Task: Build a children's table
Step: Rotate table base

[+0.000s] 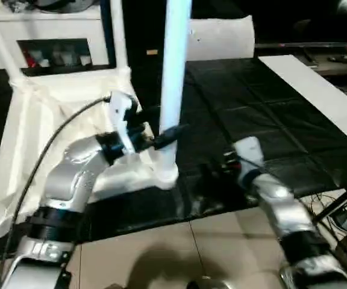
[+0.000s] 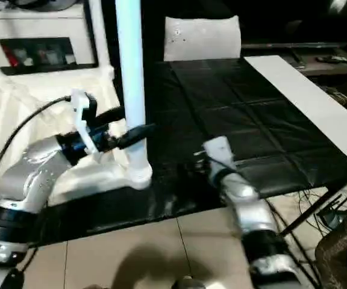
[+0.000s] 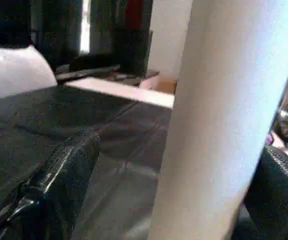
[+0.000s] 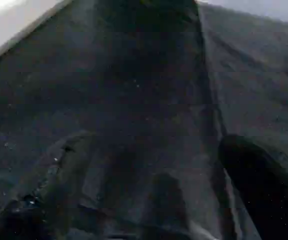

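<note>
Table top [image 1: 47, 120] lies upside down at the left side of the black mat [image 1: 264, 126], ribbed underside up, with legs standing in its corner sockets. One leg [image 1: 175, 78] rises upright from the near-right socket [image 1: 164, 174], which sits close to the mat's near edge. Another leg [image 1: 2, 42] slants up from a far corner, and a third [image 1: 118, 33] stands at the far-right corner.

Left gripper [image 1: 164, 139] is level with the lower part of the near-right leg, reaching in from the left, its black fingers spread wide. In the left wrist view the leg [image 3: 219, 120] stands between the two fingers [image 3: 59, 185], one on each side, with a gap showing on the one side; I judge it straddled rather than clamped, though contact on the far finger cannot be told. The leg's long axis runs straight up, across the line of the fingers, so a squeeze here would take it squarely around the tube.

Right gripper [image 4: 149, 195] hovers low over bare mat, to the right of the socket and apart from it, fingers wide and holding nothing. The right arm [image 1: 276, 205] points toward the mat's middle.

Left arm is plainly the nearer one to the leg. A likely next step is to close on the tube and press it down into its socket, keeping it vertical so it seats evenly.
</note>
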Robot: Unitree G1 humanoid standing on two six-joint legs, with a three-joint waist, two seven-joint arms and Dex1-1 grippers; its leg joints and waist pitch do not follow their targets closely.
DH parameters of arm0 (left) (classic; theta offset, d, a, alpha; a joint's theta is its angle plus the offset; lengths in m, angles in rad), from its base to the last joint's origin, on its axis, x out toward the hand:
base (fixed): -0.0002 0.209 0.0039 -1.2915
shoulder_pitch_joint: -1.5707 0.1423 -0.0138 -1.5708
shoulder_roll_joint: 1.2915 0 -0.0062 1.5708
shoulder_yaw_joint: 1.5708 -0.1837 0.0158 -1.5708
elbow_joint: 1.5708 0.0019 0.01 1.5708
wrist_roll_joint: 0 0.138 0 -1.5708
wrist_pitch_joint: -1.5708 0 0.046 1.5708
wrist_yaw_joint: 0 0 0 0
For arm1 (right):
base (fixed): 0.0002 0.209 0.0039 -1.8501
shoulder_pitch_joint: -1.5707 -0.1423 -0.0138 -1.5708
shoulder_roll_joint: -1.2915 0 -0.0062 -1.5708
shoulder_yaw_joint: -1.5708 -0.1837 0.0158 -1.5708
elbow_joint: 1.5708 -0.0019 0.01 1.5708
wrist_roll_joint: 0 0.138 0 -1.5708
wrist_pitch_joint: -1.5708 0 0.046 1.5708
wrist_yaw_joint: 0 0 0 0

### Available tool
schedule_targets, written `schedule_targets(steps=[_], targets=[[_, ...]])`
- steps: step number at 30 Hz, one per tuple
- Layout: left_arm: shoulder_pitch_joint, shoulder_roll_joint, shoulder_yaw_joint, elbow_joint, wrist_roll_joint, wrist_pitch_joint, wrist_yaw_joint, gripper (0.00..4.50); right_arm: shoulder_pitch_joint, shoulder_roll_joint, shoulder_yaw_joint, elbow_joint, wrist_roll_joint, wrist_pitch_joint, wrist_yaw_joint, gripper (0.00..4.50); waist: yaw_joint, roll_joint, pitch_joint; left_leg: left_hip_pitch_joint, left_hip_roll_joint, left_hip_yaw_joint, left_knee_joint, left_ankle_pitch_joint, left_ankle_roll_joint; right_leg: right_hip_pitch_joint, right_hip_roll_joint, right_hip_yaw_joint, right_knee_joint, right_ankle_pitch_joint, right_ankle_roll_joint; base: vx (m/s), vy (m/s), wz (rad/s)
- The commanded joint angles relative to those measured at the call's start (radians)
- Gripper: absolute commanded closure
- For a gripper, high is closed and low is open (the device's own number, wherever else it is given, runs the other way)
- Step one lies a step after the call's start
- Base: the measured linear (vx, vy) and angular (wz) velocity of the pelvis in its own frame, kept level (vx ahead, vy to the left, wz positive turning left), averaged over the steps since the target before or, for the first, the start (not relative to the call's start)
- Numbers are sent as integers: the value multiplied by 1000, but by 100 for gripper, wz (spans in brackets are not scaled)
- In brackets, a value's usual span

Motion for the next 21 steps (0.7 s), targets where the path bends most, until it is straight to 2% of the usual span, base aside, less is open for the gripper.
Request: schedule_targets(steps=[1, 2, 3, 4, 5, 6, 8, 9, 11, 15, 17, 18, 20, 21], targets=[[31, 39, -37, -8, 59, 4, -22, 6, 29, -17, 16, -108, 44, 33, 85, 0, 5, 5, -61, 13, 15, -6, -74, -392, -14, 35, -39, 18, -94, -479, -116, 0, 0, 0], [38, 48, -47, -11, 70, 0, -31, 6, 39, -23, 20, -135, 55, 42, 107, 0, 6, 9, -63, 15, 18, -7, -75, -386, -15, 32, -42, 19, -91, -469, -121, 0, 0, 0], [42, 53, -52, -13, 77, -3, -36, 6, 45, -26, 23, -150, 62, 47, 119, 0, 6, 9, -65, 15, 19, -8, -76, -380, -13, 34, -41, 19, -92, -454, -126, 0, 0, 0], [58, 73, -66, -24, 86, 0, -56, 6, 67, -41, 31, -205, 88, 72, 159, 0, 9, 9, -63, 16, 21, -5, -76, -376, -14, 29, -40, 21, -89, -425, -141, 0, 0, 0], [86, 114, -85, -46, 92, 5, -103, 6, 104, -73, 44, -296, 135, 114, 227, 0, 10, 12, -65, 14, 19, -7, -77, -372, -13, 35, -40, 21, -87, -410, -146, 0, 0, 0], [104, 151, -103, -58, 101, 12, -135, 6, 134, -104, 52, -365, 165, 145, 275, 0, 16, 14, -64, 14, 25, -8, -81, -367, -4, 39, -41, 23, -84, -377, -147, 0, 0, 0], [110, 169, -111, -60, 111, 13, -145, 23, 147, -120, 55, -393, 176, 157, 291, 0, 18, 16, -63, 17, 25, -6, -83, -363, -2, 35, -40, 24, -80, -345, -163, 0, 0, 0], [114, 188, -121, -58, 124, 7, -160, 41, 161, -139, 57, -421, 187, 168, 308, 0, 20, 16, -62, 18, 24, -5, -82, -363, -7, 36, -40, 23, -81, -349, -171, 0, 0, 0], [118, 210, -132, -56, 141, 3, -174, 41, 177, -159, 57, -453, 200, 182, 328, 0, 25, 16, -58, 23, 23, -4, -82, -388, -12, 31, -42, 24, -86, -395, -165, 0, 0, 0], [125, 280, -165, -54, 197, 4, -219, 85, 242, -236, 49, -593, 249, 266, 410, 0, 36, 18, -54, 26, 23, -9, -85, -421, -23, 30, -43, 25, -97, -486, -116, 0, 0, 0], [125, 288, -171, -58, 194, 18, -233, 88, 255, -253, 48, -628, 260, 296, 423, 0, 35, 17, -55, 23, 23, -11, -86, -421, -27, 29, -46, 24, -95, -497, -116, 0, 0, 0], [122, 296, -181, -60, 196, 33, -245, 99, 267, -272, 51, -663, 275, 328, 435, 0, 32, 15, -54, 24, 22, -12, -84, -430, -29, 26, -46, 23, -97, -512, -117, 0, 0, 0], [120, 299, -186, -59, 202, 42, -246, 129, 272, -281, 54, -680, 283, 344, 440, 0, 32, 16, -53, 24, 22, -13, -83, -437, -32, 24, -48, 22, -100, -537, -110, 0, 0, 0], [113, 298, -193, -50, 213, 54, -240, 129, 276, -290, 59, -698, 293, 362, 448, 0, 32, 16, -53, 24, 22, -14, -83, -438, -33, 23, -49, 22, -100, -543, -109, 0, 0, 0]])
